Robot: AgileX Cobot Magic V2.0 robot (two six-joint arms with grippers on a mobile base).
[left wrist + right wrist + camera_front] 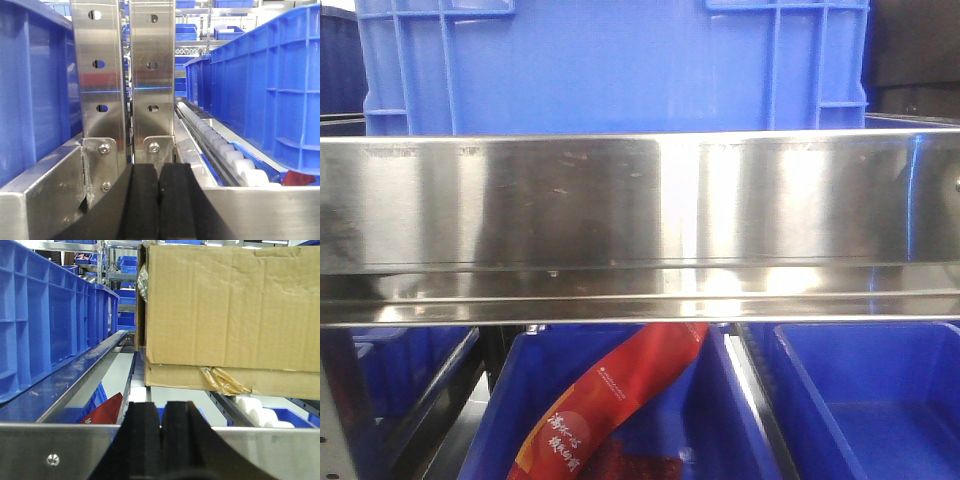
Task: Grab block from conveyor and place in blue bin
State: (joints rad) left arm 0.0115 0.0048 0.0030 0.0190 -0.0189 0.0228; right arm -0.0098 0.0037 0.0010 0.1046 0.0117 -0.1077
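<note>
Plainly, both pincers are seen closed with nothing held between them. The left pincer (159, 200) shows its two black pads (145, 200) pressed together, and just beyond it two upright steel posts (125, 75) with slotted holes are bolted to a steel rail (45, 190). To the right of that pincer a sloping track of white rollers (225, 150) runs away, and beside it stands a blue bin (270, 85); another blue wall is seen on the pincer's left. The right pincer (163, 435) is likewise shut, pad against pad, with a steel crossbar (55, 450) behind it. Ahead and above it a cardboard box (230, 315) is carried on the rack, blue crates (45, 325) are lined up on its left, and a red packet (107, 407) lies lower down — just left of the pincer. From the front view a broad steel beam (640, 200) is seen, with a blue crate above and blue bins below, one holding a red printed bag (610, 400). No conveyor belt and no block can be made out in any view.
</note>
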